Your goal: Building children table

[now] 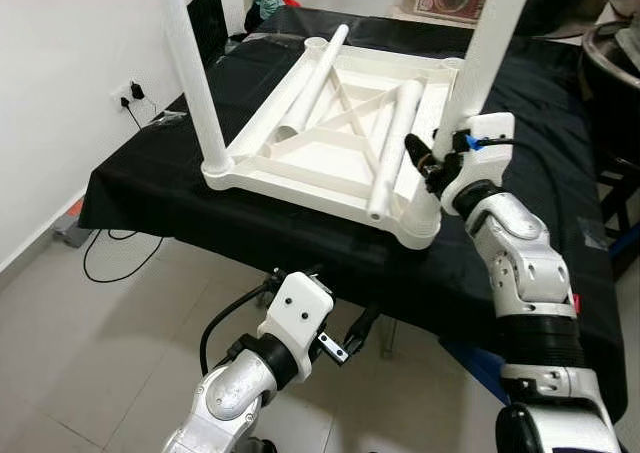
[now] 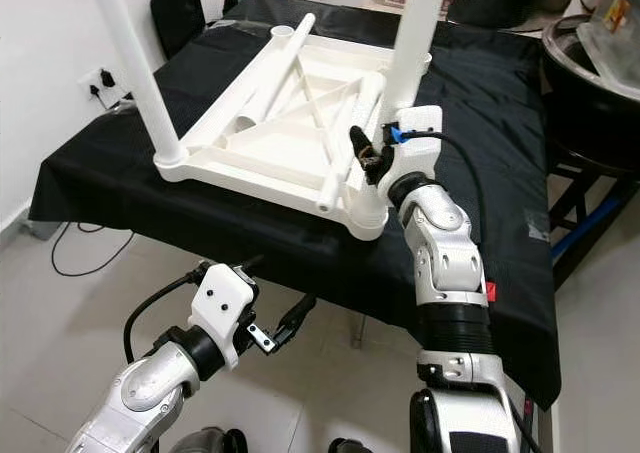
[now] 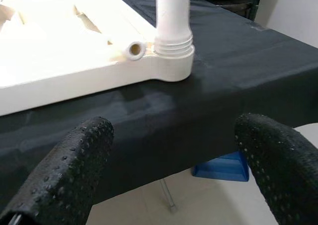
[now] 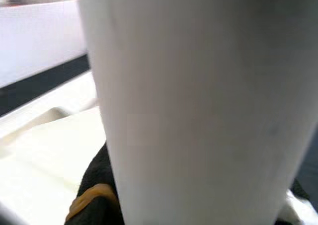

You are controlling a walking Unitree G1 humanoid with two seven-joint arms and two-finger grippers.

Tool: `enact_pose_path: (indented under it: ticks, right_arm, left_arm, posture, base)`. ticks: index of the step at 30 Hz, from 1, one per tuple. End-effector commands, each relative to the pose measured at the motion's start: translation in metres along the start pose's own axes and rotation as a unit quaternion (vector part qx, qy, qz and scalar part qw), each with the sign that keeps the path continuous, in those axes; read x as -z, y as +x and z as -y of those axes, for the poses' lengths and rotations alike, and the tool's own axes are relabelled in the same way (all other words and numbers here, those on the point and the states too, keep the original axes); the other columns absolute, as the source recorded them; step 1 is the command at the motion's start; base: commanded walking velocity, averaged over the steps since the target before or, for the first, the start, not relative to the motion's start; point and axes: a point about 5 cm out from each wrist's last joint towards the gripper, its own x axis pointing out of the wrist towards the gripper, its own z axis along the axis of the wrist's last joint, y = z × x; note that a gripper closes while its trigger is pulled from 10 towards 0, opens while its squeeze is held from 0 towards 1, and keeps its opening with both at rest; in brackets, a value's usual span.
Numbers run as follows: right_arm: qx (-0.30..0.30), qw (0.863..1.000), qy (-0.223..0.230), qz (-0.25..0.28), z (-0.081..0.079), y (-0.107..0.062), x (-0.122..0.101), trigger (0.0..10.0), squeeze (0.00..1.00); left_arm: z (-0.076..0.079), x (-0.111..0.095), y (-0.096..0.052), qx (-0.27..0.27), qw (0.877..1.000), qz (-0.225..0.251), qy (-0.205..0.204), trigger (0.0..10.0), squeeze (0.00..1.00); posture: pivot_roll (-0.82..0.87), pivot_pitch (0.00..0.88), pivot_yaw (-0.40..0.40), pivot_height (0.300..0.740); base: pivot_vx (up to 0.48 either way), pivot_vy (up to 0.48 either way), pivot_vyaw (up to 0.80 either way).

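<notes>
Black cloth is draped over a bench, its front edge hanging down to pale tiled floor, where open room is left before it. Upon the cloth, close to that front edge, a white plastic table top is laid upside down, its ribbed underside forming a shallow tray. Two loose white legs are held inside the tray, lying lengthwise between the ribs. One upright leg is seated in the near corner socket on the side of the white wall; a second upright leg is stood in the opposite near corner. The right gripper is set against the base of this second leg, its black fingers seemingly around the leg; how firmly they are closed cannot be told. The left gripper is held low before the cloth's front edge, below the table top, its fingers spread wide with nothing between them.
</notes>
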Motion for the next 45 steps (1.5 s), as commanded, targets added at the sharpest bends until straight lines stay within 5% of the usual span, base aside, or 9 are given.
enact_pose_path:
  ticks: [1, 10, 11, 14, 15, 16, 19, 20, 45]
  right_arm:
    - [0.092, 0.995, -0.021, 0.018, 0.013, -0.007, -0.010, 0.0, 0.00]
    - [0.137, 0.990, 0.024, 0.012, -0.009, -0.017, -0.009, 0.0, 0.00]
    - [0.118, 0.992, 0.030, 0.013, -0.015, -0.016, -0.009, 10.0, 0.00]
    - [0.083, 0.996, 0.033, 0.017, -0.023, -0.015, -0.010, 10.0, 0.00]
    - [0.074, 0.997, 0.029, 0.020, -0.025, -0.015, -0.011, 10.0, 0.94]
    - [0.071, 0.997, 0.022, 0.022, -0.025, -0.016, -0.012, 10.0, 1.00]
    - [0.065, 0.997, 0.019, 0.023, -0.025, -0.016, -0.013, 10.0, 1.00]
    - [0.056, 0.998, 0.022, 0.029, -0.024, -0.015, -0.015, 10.0, 0.00]
    - [-0.375, 0.923, 0.073, -0.040, 0.019, 0.007, -0.009, 10.0, 0.00]
  left_arm:
    - [0.001, 0.004, 0.001, 0.005, 1.000, -0.010, 0.006, 10.0, 0.00]
    - [0.000, 0.004, 0.001, 0.001, 1.000, -0.010, 0.007, 10.0, 0.00]
    - [0.000, 0.004, 0.000, 0.001, 1.000, -0.010, 0.006, 10.0, 0.00]
    - [0.000, 0.005, 0.000, 0.000, 1.000, -0.011, 0.005, 10.0, 0.00]
    - [0.000, 0.005, 0.000, 0.000, 1.000, -0.011, 0.005, 10.0, 0.00]
    - [0.000, 0.005, 0.000, 0.000, 1.000, -0.011, 0.004, 10.0, 0.00]
    - [0.000, 0.005, 0.001, 0.000, 1.000, -0.011, 0.004, 10.0, 0.00]
    - [0.000, 0.005, 0.001, 0.000, 1.000, -0.012, 0.004, 10.0, 0.00]
    - [0.000, 0.004, 0.001, -0.006, 1.000, -0.012, 0.005, 10.0, 0.00]
  posture:
    - [0.12, 0.149, -0.026, 0.740]
    - [0.13, 0.152, -0.026, 0.740]
    - [0.12, 0.157, -0.023, 0.740]
    - [0.12, 0.158, -0.025, 0.740]
    - [0.12, 0.159, -0.027, 0.740]
    - [0.12, 0.159, -0.027, 0.740]
    - [0.12, 0.161, -0.027, 0.740]
    - [0.12, 0.161, -0.028, 0.740]
    - [0.13, 0.160, -0.033, 0.740]
  base:
    - [0.000, 0.000, 0.00]
    - [0.000, 0.000, 0.00]
    - [0.000, 0.000, 0.00]
    - [0.000, 0.000, 0.00]
    - [0.000, 0.000, 0.00]
    - [0.000, 0.000, 0.00]
    - [0.000, 0.000, 0.00]
    - [0.000, 0.000, 0.00]
    - [0.000, 0.000, 0.00]
